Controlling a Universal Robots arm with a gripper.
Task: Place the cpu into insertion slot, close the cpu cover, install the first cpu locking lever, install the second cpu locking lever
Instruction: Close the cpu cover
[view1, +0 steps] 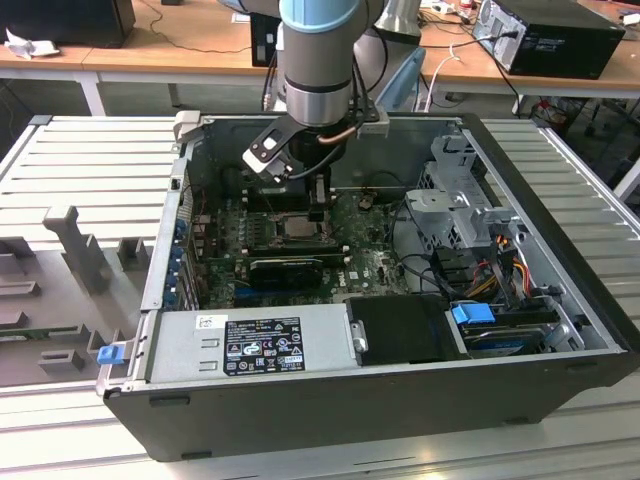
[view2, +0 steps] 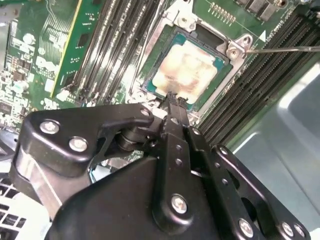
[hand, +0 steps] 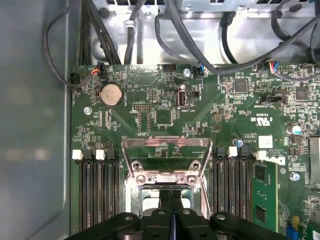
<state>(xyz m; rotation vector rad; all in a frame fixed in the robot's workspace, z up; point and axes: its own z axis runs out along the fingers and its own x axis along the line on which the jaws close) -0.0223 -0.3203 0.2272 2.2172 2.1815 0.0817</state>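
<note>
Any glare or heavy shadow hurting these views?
Second wrist view: bright glare pales the face of the tan-grey square metallic cpu. First wrist view: the open silvery metal-frame cpu cover catches light. Exterior view: the green motherboard sits dim inside the black computer case.

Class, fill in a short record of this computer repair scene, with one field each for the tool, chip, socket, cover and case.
chip: lies flat in the socket, tan-grey face up
socket: on the green board, between rows of memory slots
cover: stands open, not over the chip
tool: shut, its tip at one edge of the chip
case: on its side, open, with the arm reaching in from above
</note>
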